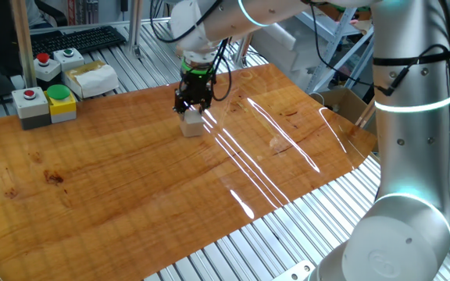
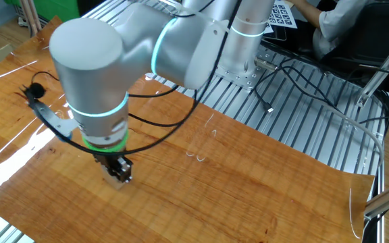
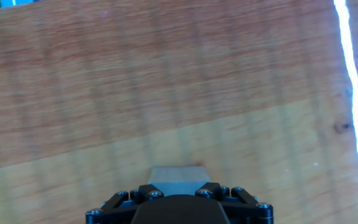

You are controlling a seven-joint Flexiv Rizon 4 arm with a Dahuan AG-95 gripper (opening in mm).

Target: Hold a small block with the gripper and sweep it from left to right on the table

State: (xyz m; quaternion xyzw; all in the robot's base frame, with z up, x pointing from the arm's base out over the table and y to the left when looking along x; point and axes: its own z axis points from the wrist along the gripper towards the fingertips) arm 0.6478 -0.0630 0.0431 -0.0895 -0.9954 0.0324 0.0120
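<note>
The gripper [image 1: 192, 108] is clamped on the small block [image 1: 193, 125] – a pale plain cube resting on the table [image 1: 131, 195] near its far edge; broad glossy wood-grain board lies open towards the near edge and both sides
</note>
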